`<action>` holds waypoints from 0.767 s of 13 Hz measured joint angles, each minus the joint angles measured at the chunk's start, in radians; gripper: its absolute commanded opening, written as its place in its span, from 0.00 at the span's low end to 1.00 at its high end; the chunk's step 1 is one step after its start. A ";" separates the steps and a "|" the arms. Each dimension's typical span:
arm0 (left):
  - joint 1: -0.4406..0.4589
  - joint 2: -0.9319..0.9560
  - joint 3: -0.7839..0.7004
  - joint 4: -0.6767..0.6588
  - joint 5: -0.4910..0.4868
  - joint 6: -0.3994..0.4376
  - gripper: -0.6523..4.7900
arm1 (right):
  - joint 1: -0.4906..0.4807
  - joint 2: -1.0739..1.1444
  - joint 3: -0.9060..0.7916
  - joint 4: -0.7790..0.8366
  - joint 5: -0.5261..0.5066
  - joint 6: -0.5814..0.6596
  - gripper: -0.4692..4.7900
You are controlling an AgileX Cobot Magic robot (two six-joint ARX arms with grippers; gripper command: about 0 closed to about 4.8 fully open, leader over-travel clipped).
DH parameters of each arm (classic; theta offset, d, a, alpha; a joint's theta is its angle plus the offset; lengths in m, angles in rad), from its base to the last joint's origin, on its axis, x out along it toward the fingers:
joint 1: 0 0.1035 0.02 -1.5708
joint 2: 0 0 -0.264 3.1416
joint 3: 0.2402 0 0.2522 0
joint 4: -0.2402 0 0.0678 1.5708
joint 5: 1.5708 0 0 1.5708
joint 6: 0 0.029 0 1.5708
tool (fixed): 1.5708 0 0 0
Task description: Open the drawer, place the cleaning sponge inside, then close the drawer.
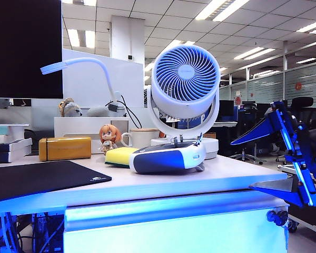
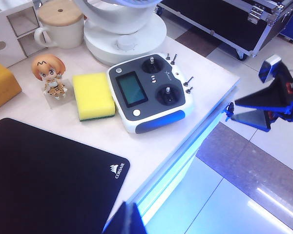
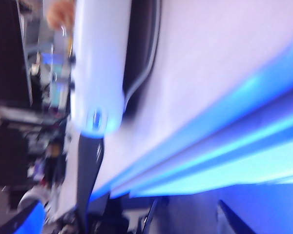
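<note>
The yellow cleaning sponge [image 1: 118,155] [image 2: 93,95] lies flat on the desk, between a figurine and a white-and-navy controller. Beneath the desk edge the blue-tinted drawer [image 1: 168,226] [image 2: 185,161] [image 3: 234,165] sits shut, its dark lock [image 1: 276,217] at the right end. My right gripper [image 1: 241,164] [image 2: 239,109] [image 3: 156,214] hangs open and empty off the desk's right front corner, fingers pointing at the edge just above the lock. Only the joined tips of my left gripper [image 2: 129,219] show; it is shut and holds nothing, high over the black mat's corner.
The white-and-navy controller [image 1: 166,155] lies right beside the sponge. A fan [image 1: 184,84], mug [image 1: 139,138], figurine [image 1: 109,138] and orange-yellow box [image 1: 65,148] stand behind. A black mouse mat [image 1: 37,179] covers the left front. A black case [image 2: 224,19] sits on the floor.
</note>
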 measured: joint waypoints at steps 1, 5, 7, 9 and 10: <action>0.000 0.000 0.000 0.000 0.000 0.000 0.11 | 0.000 0.001 0.003 -0.001 0.024 -0.002 1.00; 0.000 0.000 0.000 0.000 0.000 0.000 0.11 | -0.024 0.079 0.009 0.198 0.065 0.085 1.00; 0.000 0.000 0.000 0.000 0.000 0.000 0.11 | -0.039 0.140 0.009 0.270 0.064 0.133 1.00; 0.000 0.000 0.000 0.000 0.000 0.000 0.11 | -0.061 0.175 0.009 0.360 0.058 0.179 1.00; 0.000 0.000 0.000 0.000 0.000 0.000 0.11 | -0.062 0.184 0.010 0.399 0.042 0.182 1.00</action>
